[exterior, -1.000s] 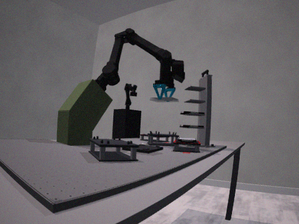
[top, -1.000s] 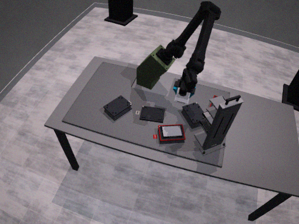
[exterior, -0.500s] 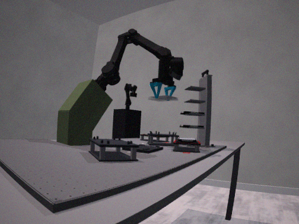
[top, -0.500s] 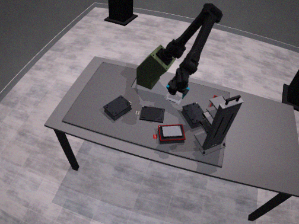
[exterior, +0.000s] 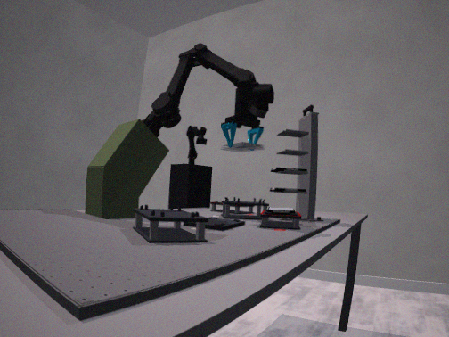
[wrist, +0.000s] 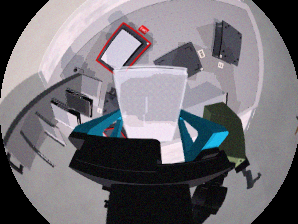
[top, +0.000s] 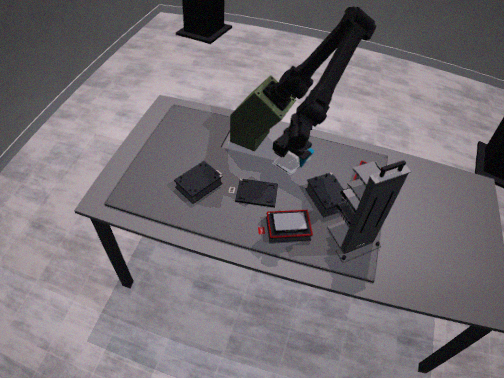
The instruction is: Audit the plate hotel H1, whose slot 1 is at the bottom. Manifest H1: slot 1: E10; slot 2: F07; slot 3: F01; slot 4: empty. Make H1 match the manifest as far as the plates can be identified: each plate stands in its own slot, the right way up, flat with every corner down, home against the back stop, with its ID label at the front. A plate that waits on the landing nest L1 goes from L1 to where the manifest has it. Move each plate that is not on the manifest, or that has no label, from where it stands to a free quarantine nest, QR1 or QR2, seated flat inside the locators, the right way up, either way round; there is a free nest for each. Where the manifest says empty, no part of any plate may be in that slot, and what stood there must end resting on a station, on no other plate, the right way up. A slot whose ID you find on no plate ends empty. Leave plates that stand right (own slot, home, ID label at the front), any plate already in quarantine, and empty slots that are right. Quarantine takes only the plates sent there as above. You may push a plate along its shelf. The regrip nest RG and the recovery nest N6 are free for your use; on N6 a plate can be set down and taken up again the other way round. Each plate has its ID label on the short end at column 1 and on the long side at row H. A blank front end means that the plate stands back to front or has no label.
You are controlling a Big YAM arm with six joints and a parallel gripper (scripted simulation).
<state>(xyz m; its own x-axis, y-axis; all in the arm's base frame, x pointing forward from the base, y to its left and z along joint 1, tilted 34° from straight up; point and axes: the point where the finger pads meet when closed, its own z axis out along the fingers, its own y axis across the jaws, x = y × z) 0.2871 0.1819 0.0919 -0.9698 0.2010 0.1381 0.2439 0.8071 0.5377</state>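
Observation:
My gripper hangs high above the table, between the green arm base and the plate hotel H1. Its cyan fingers are shut on the sides of a pale plate, which it holds flat in the air. The plate also shows in the exterior view under the gripper, and it fills the middle of the wrist view. I cannot read a label on it. The hotel has four shelves; the two lowest look thicker, as if they hold plates. A pale plate lies in a red-framed nest.
A raised dark nest stands at the left, a flat dark nest in the middle, and another raised nest next to the hotel. A second red-marked nest lies behind the hotel. A black pedestal with a camera stands at the back.

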